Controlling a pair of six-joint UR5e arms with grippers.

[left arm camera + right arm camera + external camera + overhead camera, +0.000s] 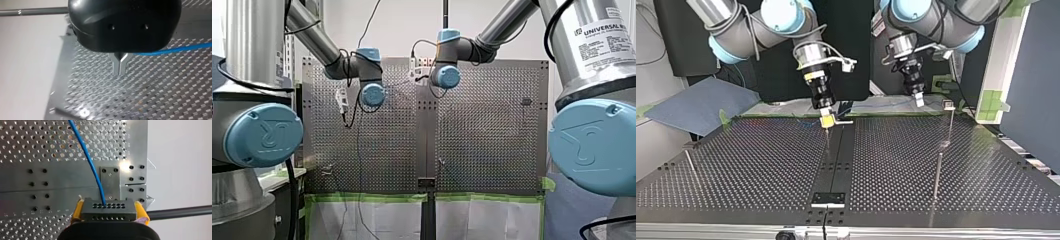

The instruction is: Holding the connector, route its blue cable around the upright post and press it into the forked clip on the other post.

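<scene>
The connector (108,211), a dark grey block with rows of small holes, sits clamped crosswise between the yellow pads (78,210) of my right gripper (108,205), one pad pressed against each end. The blue cable (87,157) leaves the middle of the connector's hole-studded face and runs ahead of the gripper, curving away over the perforated table (761,165) until it passes out of the right wrist view. In the top view this gripper points straight down and holds the connector just above the table's far edge, at about 12 o'clock from the table's middle. My left gripper (918,100) hangs at about 2 o'clock from the connector, well apart from it and above the table. In the left wrist view its metal fingers (116,66) are pressed together at the tips, with nothing visible between them, and a stretch of the blue cable crosses the table beside them and disappears behind the black gripper body. In the top view a thin upright post (950,122) with a small blocky head stands at about 3 o'clock from the connector, just beside my left gripper; whether that head is forked I cannot tell. A second post (937,175) stands at about 3 o'clock from the table's middle, and a third post (691,162) leans at about 9 o'clock, near the table's edge.
</scene>
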